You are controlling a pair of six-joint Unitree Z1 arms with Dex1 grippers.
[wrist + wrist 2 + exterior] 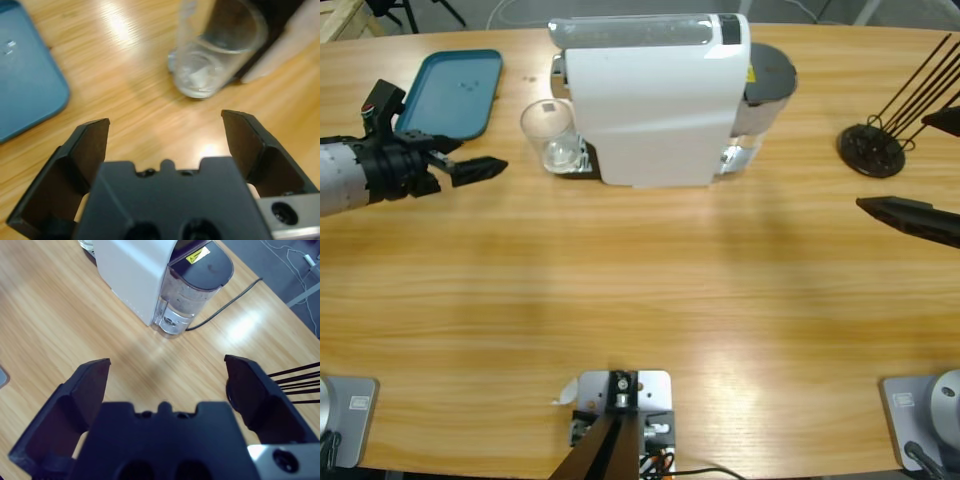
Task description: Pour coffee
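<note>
Left fingers (165,145) spread, seemingly short of glass (215,55)

Robot lab — rig-fitted wooden table (640,290)

Bright, even overhead light; glare streaks on the table (115,22) at 11 o'clock in the left wrist view, where the glass (215,50) blurs.

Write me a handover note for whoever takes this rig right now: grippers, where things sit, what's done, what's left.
Left gripper: open, empty, aimed at the glass, not touching it.
Right gripper: open, empty, off to the side of the coffee machine, facing its water tank.
The glass stands upright at the machine's spout side; it holds no coffee.
The blue tray lies bare to the left of the glass.
Done: nothing grasped.
Left: likely take the glass.
</note>
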